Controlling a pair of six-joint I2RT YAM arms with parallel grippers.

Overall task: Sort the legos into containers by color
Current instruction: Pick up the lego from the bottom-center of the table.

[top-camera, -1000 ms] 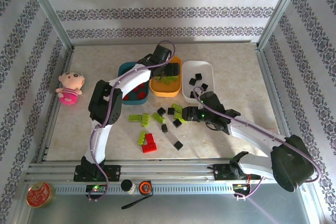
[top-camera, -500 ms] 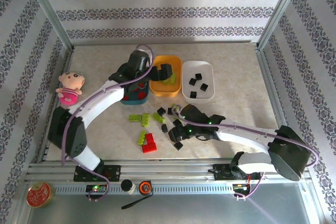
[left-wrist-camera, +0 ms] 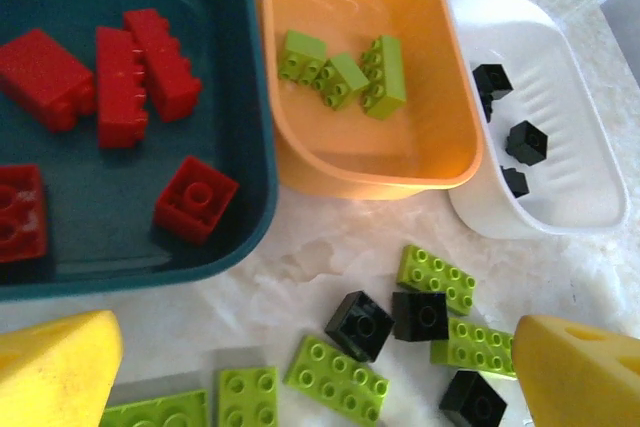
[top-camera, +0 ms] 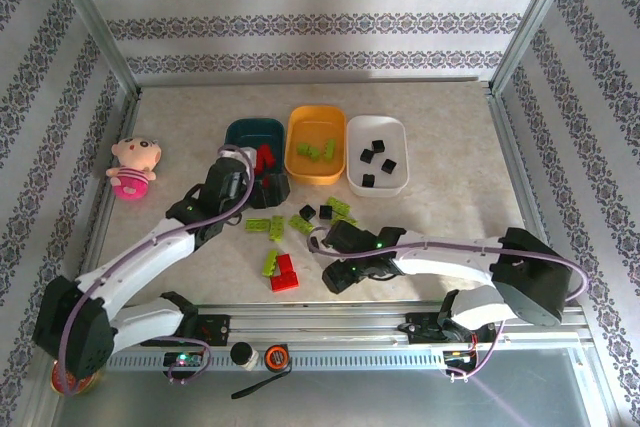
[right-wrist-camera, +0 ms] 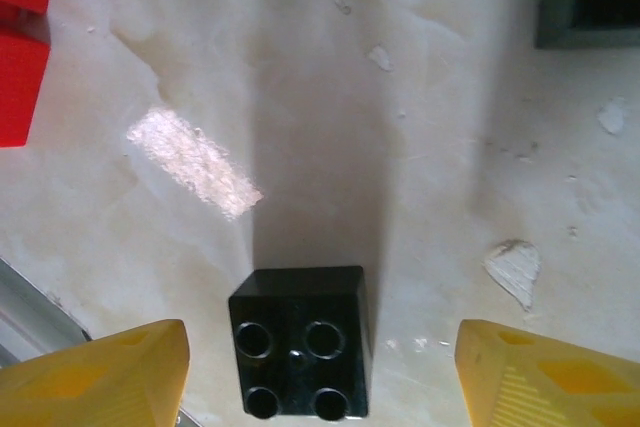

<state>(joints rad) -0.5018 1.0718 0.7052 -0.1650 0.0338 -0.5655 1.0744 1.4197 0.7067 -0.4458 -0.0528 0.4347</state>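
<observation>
Right wrist view: a black brick [right-wrist-camera: 300,342] with four studs lies flat on the table [right-wrist-camera: 420,147], between the two yellow fingertips of my right pincer [right-wrist-camera: 320,377]. The pincer stands wide, with a clear gap on either side of the brick and nothing gripped.

Seen from above, this pincer sits low over the table, well to the near side of the orange-yellow tray [top-camera: 318,172], toward my bases. A red brick cluster [top-camera: 284,272] lies just to its left.

Three lime-green bricks [left-wrist-camera: 345,72] lie in the orange-yellow tray. The dark teal tray [left-wrist-camera: 100,212] stands just beside its left side and holds red bricks [left-wrist-camera: 120,82]. The white tray [left-wrist-camera: 575,182] stands just beside its right side and holds black bricks [left-wrist-camera: 525,142].

On the table just to the near side of the orange-yellow tray lie loose lime-green plates [left-wrist-camera: 437,277] and loose black bricks [left-wrist-camera: 360,325]. My left pincer [left-wrist-camera: 315,377] hangs over these, near that tray's near left corner, its fingertips wide apart and empty.

A pink doll [top-camera: 132,167] lies well to the left of the orange-yellow tray.
</observation>
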